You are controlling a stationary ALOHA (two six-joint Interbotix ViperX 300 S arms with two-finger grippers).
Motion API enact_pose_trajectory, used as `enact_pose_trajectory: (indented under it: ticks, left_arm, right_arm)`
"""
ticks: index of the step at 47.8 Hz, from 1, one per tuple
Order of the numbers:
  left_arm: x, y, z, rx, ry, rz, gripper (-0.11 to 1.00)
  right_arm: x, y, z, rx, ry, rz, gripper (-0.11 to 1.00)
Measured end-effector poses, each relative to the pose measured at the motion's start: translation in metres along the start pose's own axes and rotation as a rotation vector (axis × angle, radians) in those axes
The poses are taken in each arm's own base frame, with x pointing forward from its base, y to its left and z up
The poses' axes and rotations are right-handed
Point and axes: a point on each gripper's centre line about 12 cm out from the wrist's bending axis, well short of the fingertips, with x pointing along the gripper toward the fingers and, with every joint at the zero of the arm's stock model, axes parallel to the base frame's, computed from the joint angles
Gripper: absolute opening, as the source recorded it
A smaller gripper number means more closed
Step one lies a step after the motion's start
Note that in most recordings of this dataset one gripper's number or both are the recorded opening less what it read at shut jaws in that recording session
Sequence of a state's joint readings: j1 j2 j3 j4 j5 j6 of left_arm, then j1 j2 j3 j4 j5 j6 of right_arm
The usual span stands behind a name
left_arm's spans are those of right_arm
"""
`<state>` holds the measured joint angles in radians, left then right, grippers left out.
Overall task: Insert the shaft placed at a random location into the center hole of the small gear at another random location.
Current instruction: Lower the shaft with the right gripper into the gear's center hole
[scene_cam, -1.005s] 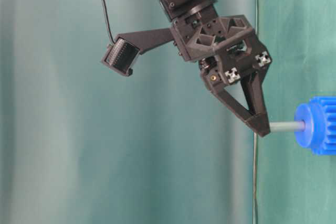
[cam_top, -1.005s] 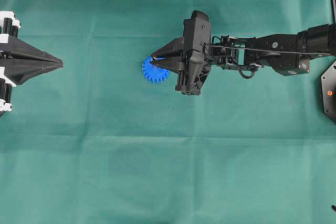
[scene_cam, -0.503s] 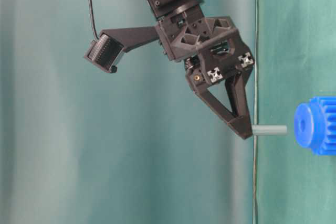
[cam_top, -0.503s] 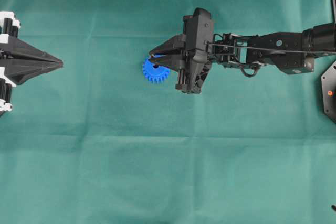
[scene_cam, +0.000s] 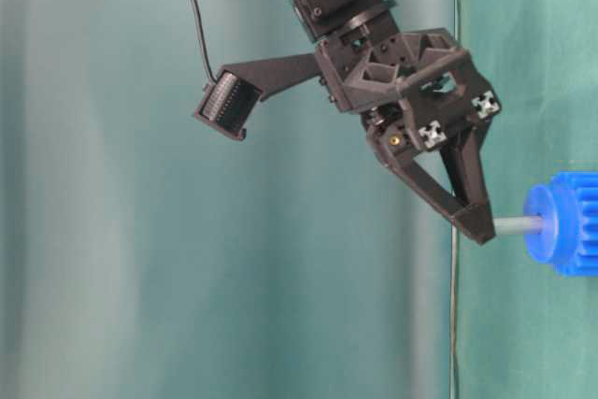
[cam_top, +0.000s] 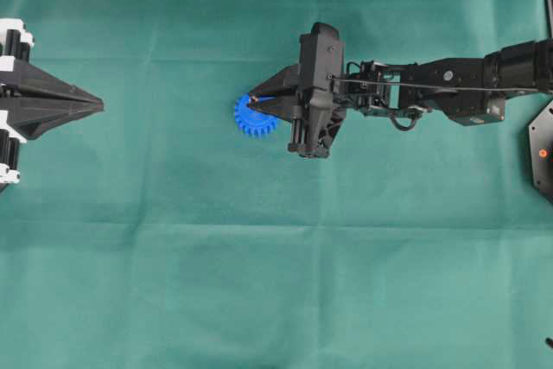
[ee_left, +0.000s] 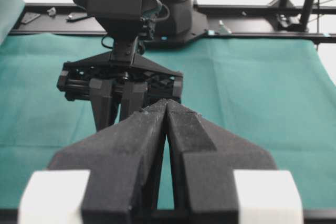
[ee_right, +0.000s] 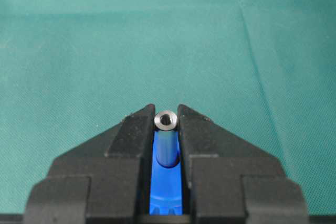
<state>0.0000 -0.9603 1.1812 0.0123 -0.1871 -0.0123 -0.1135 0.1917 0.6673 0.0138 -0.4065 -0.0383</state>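
Observation:
The blue small gear (cam_top: pixel 252 118) lies flat on the green cloth, left of the middle in the overhead view. My right gripper (cam_top: pixel 252 98) is shut on the shaft (scene_cam: pixel 516 225), a thin grey pin. In the table-level view the pin's far end meets the gear's (scene_cam: pixel 563 223) hub face, where the center hole is hidden. In the right wrist view the shaft (ee_right: pixel 166 120) sits pinched between the fingertips, pale ring end towards the camera, with the blue gear (ee_right: pixel 168 192) behind it. My left gripper (cam_top: pixel 100 106) is shut and empty at the far left, also seen in its wrist view (ee_left: pixel 166 103).
The green cloth (cam_top: pixel 276 265) covers the whole table. The right arm (cam_top: pixel 432 88) stretches in from the right edge. A black base (cam_top: pixel 542 149) sits at the right edge. The left wrist view shows the right gripper's body (ee_left: pixel 121 82) facing it.
The right gripper had lifted the shaft clear of the gear half a second ago. It has now come back down, and the shaft's end touches the gear's hub again.

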Motion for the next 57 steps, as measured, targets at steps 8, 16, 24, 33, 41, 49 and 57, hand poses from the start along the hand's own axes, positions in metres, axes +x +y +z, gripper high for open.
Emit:
enact_pose_trajectory:
  ticks: [8,16,24,33,41,49,57]
  left_arm:
    - [0.0,0.0,0.0,0.0,-0.002,0.0,0.0]
    - [0.0,0.0,0.0,0.0,0.0,0.0,0.0]
    - [0.0,0.0,0.0,0.0,0.0,0.0,0.0]
    - [0.0,0.0,0.001,0.0,-0.003,0.0,0.0]
    - [0.0,0.0,0.0,0.0,0.002,0.0,0.0]
    - [0.0,0.0,-0.001,0.0,0.006,0.0,0.0]
    - [0.0,0.0,-0.001,0.0,0.008,0.0,0.0]
  right_arm:
    - [0.003,0.0,-0.005,-0.001,0.012,-0.001,0.13]
    - [0.008,0.0,-0.014,-0.002,0.026,0.0,0.13]
    - [0.01,0.0,-0.017,-0.001,0.032,-0.001,0.13]
    - [0.01,0.0,-0.018,-0.002,0.034,0.001,0.13]
    - [0.01,0.0,-0.018,0.0,0.034,-0.001,0.13]
    - [0.01,0.0,-0.018,-0.001,0.034,-0.001,0.13]
    - [0.01,0.0,-0.018,0.0,0.034,-0.001,0.13]
